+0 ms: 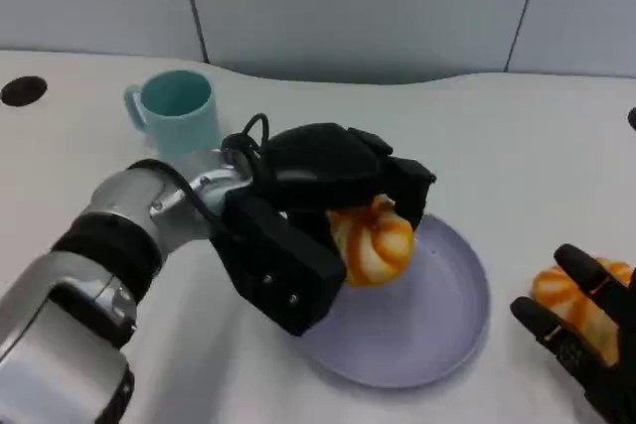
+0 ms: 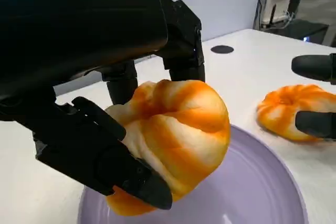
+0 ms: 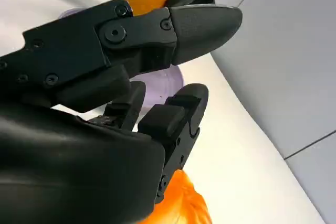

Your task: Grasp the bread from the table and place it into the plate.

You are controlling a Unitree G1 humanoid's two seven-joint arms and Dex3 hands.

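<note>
White table [image 1: 517,126]. Lilac plate [image 1: 437,335] near centre. Left hand [image 1: 318,211] over plate's left part, fingers wrapped around orange-striped bread [image 1: 373,242], thumb under, fingers above; bread held above plate floor, whether touching can't tell. Teal mug [image 1: 179,108] far left, well apart from plate. Second bread [image 1: 576,305] on table right of plate, right hand [image 1: 581,335] at it, fingers spread around it; grip can't tell.

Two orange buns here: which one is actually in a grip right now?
The bun over the purple plate, held by the left hand. The other bun lies on the table beside the plate, under the right hand, whose fingers are spread.
</note>
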